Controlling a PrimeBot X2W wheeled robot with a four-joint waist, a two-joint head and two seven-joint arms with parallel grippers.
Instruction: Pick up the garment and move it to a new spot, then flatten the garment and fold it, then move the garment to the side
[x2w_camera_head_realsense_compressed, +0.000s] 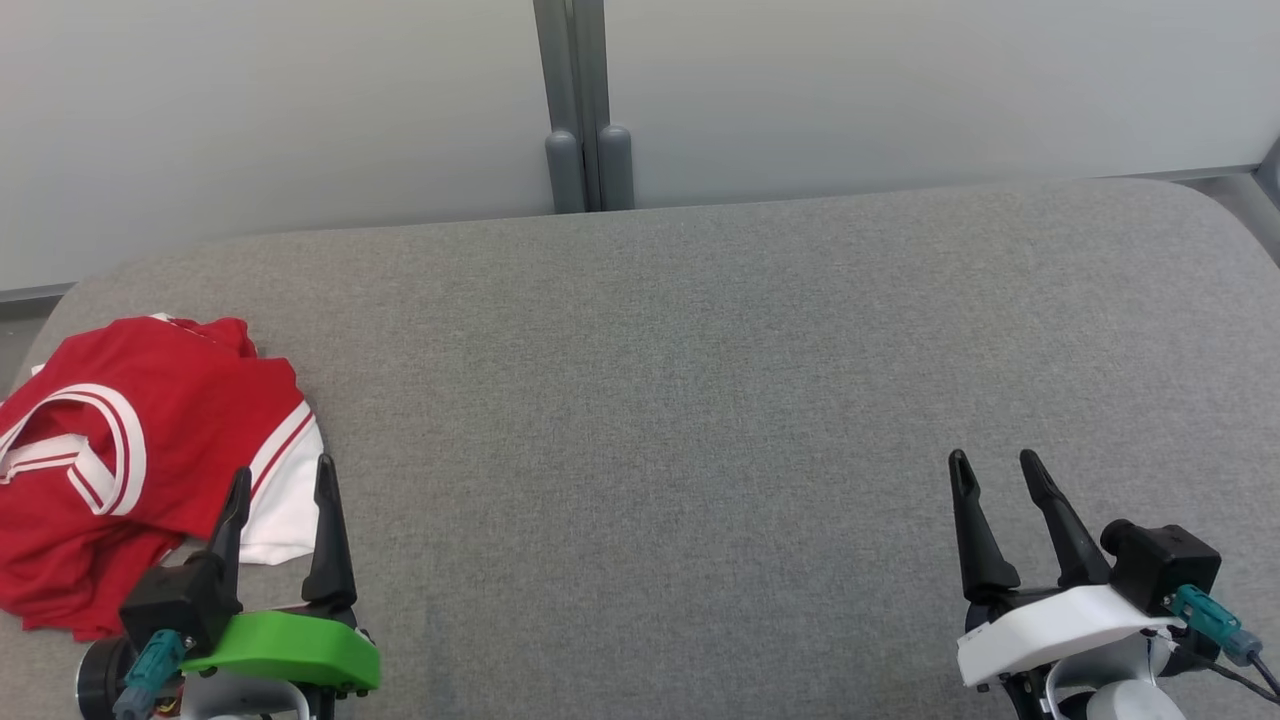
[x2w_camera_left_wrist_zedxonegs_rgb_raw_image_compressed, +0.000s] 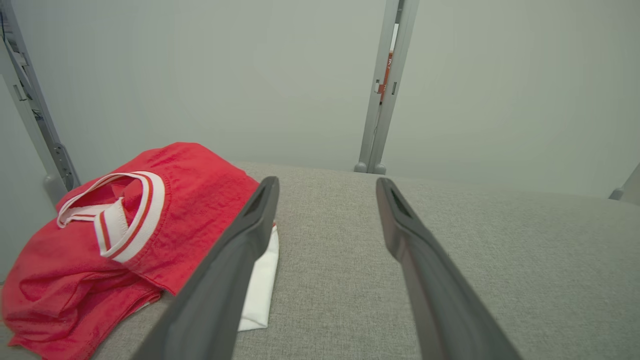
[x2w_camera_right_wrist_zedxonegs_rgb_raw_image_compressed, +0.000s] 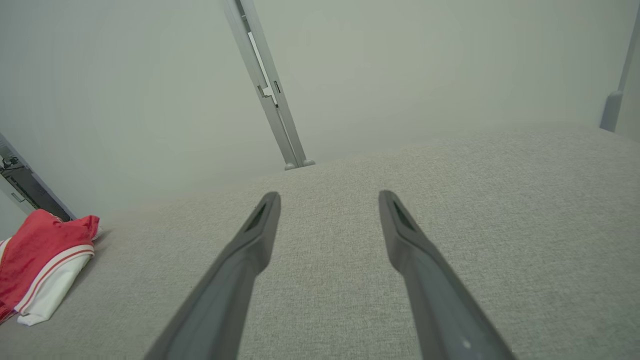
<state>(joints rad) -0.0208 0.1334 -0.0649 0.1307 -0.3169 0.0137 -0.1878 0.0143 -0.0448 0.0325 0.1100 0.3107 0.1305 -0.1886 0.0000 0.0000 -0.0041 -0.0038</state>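
Note:
A red garment (x2w_camera_head_realsense_compressed: 130, 450) with white-and-red striped trim lies crumpled at the left end of the grey padded table (x2w_camera_head_realsense_compressed: 650, 400). In the left wrist view the garment (x2w_camera_left_wrist_zedxonegs_rgb_raw_image_compressed: 150, 225) sits left of the fingers, a white part poking out beneath it. My left gripper (x2w_camera_head_realsense_compressed: 282, 478) stands open just right of the garment's white edge, nothing between its fingers. My right gripper (x2w_camera_head_realsense_compressed: 995, 463) is open over bare fabric at the lower right, far from the garment. The right wrist view shows the garment (x2w_camera_right_wrist_zedxonegs_rgb_raw_image_compressed: 40, 260) at the far left.
A pale wall runs behind the table, with a grey upright post (x2w_camera_head_realsense_compressed: 585, 110) at its middle. The table's rounded corners show at far left and far right. Grey fabric stretches bare between the two grippers.

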